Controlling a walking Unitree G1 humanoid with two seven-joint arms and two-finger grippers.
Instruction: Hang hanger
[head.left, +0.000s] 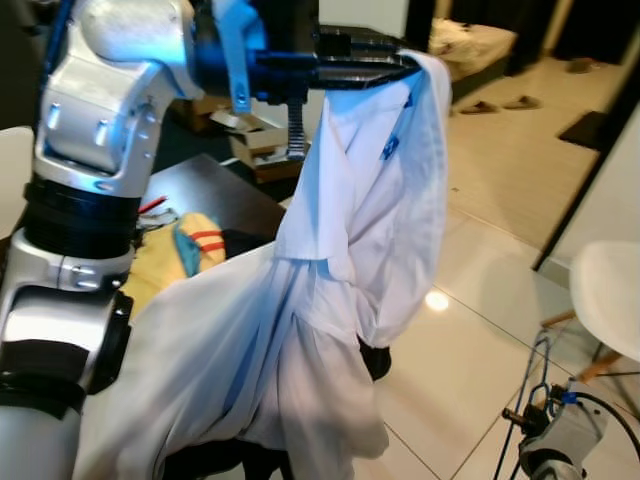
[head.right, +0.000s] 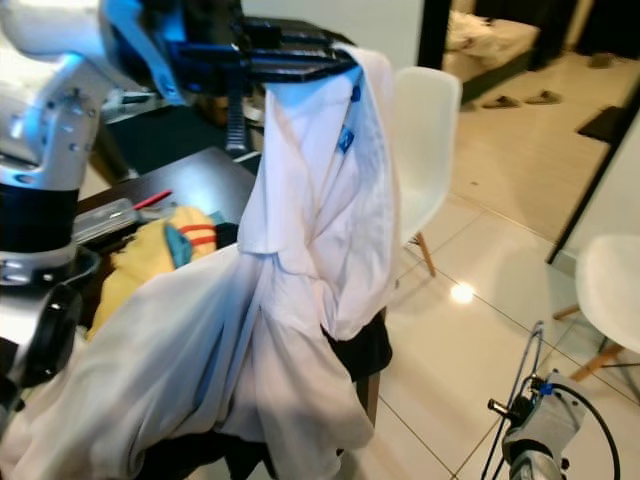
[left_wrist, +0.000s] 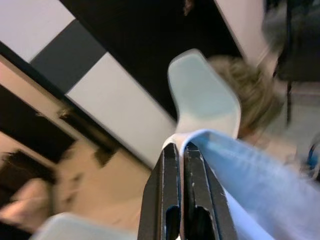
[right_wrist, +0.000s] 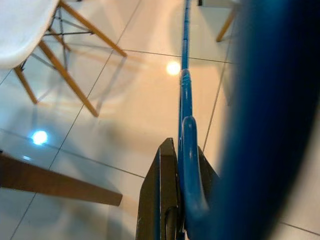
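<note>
Eye views: left gripper (head.left: 405, 66) raised high, pinching white shirt (head.left: 350, 200); small blue collar label (head.left: 389, 147), unreadable. Left wrist: fingers (left_wrist: 170, 200) clamped on cloth. Right wrist: right gripper (right_wrist: 182, 200) grips blue hanger (right_wrist: 186, 115) over tiled floor (right_wrist: 125, 110).

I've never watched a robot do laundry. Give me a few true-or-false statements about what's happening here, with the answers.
1. The left gripper is pinched shut on the white shirt. True.
2. The shirt lies flat on the floor. False: it hangs from the raised gripper, its lower part draped over the dark table.
3. The right gripper grips a blue hanger. True.
4. The floor is carpeted. False: it is glossy tiled floor.
5. A yellow cloth lies on the table. True.
</note>
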